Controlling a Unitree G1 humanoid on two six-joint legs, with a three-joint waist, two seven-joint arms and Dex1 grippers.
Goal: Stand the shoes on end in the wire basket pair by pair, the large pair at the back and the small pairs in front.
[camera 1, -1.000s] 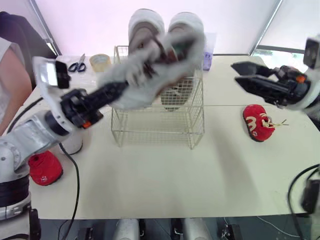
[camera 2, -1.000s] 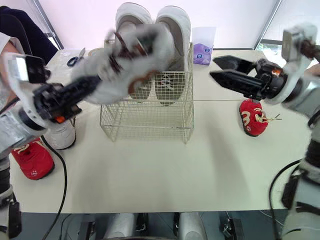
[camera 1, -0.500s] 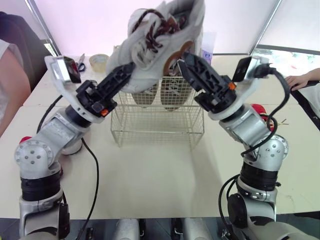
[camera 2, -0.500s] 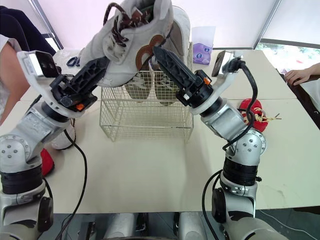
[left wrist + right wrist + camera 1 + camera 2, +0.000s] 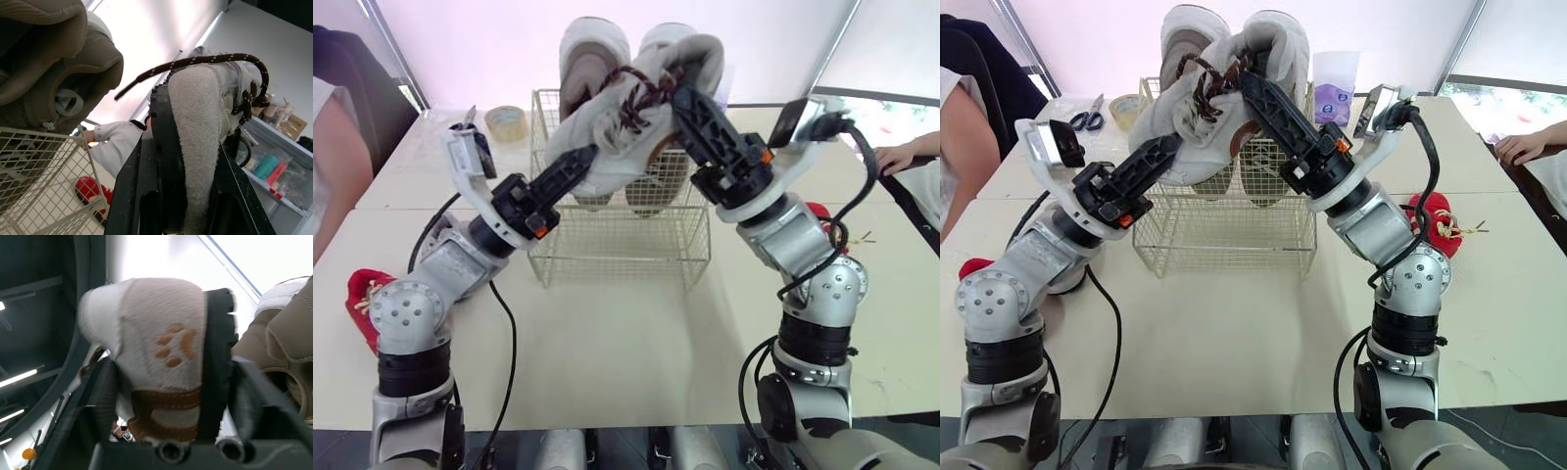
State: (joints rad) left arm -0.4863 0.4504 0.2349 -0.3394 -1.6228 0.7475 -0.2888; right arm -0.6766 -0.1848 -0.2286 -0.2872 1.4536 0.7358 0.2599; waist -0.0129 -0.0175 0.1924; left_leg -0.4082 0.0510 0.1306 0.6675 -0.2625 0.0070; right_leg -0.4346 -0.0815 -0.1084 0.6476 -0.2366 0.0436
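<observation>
A grey-white shoe with brown laces (image 5: 631, 127) hangs tilted over the wire basket (image 5: 622, 257), in front of the large beige pair (image 5: 595, 49) standing on end at the basket's back. My left gripper (image 5: 585, 157) is shut on the shoe's sole side, seen close in the left wrist view (image 5: 195, 127). My right gripper (image 5: 690, 103) is closing on its heel, which bears a paw print (image 5: 168, 347). A small red shoe (image 5: 362, 299) lies at the table's left. Another red shoe (image 5: 1435, 230) lies right of the basket, partly behind my right arm.
A tape roll (image 5: 507, 122) and scissors (image 5: 1087, 113) lie at the back left, and a purple packet (image 5: 1335, 98) stands behind the basket. A person (image 5: 333, 166) sits at the left, and a hand (image 5: 901, 155) rests at the table's right edge.
My right gripper came in from the right and is closing on the shoe's heel. My left arm has kept the shoe at about the same height, just over the basket.
</observation>
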